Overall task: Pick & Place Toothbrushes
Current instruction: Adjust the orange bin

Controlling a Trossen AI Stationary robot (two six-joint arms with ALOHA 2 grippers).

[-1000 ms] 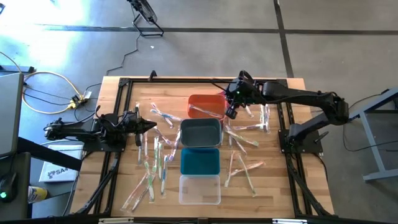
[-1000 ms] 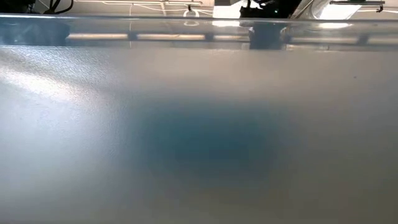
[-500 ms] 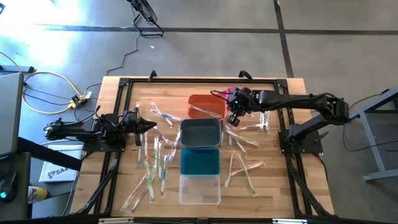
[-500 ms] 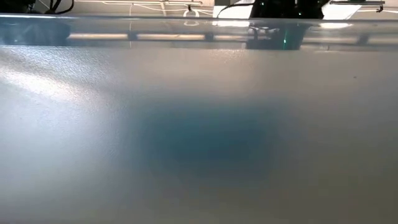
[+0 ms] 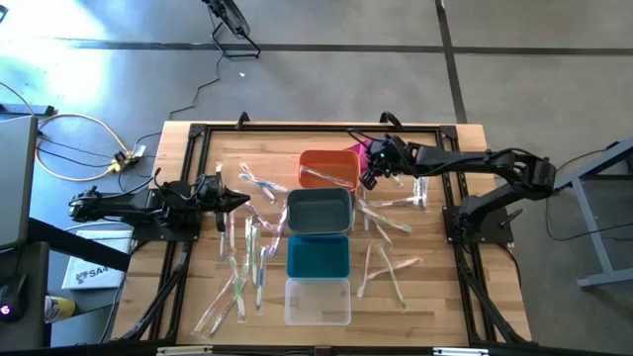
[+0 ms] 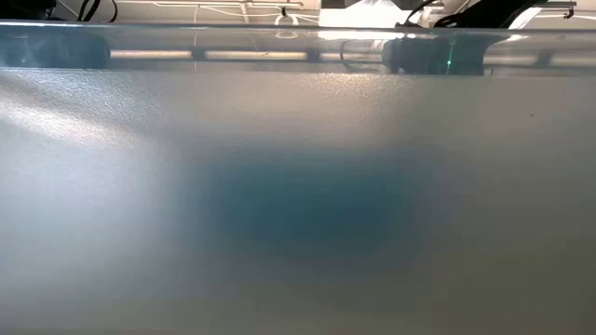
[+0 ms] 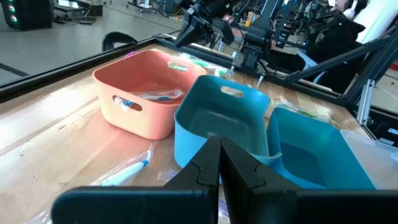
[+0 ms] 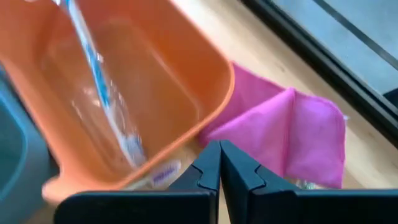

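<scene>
The near edge of the counter [image 5: 148, 307] is bare wood on both corners. A clear bin [image 5: 317, 301] sits closest to that edge, in the middle. Behind it, in one touching row, come a teal bin [image 5: 317, 258], a grey bin [image 5: 318, 210] and an orange bin [image 5: 329, 168]. In the low view mostly a blurred grey-and-blue surface is seen.

The toothbrushes [image 5: 242, 259] are scattered in two groups. One lies left of the bins and runs down toward the near left corner. The other toothbrushes [image 5: 388, 269] lie right of the bins, with open wood between them and the black frame rail. One wrapped brush [image 8: 99, 87] lies inside the orange bin.

The left pincer [image 5: 240, 201] is held with its fingers together and empty, at the left rail beside the left group and level with the grey bin. The left arm is unchanged from a second ago.

The right pincer [image 5: 368, 182] is closed on nothing, at the far right corner of the orange bin, just beside its rim. A pink cloth [image 8: 292, 134] lies there against the bin. Over the last second the right arm has been drawn out flatter, and the cloth has been uncovered. Beyond the bins the far strip of counter is free up to the frame.
</scene>
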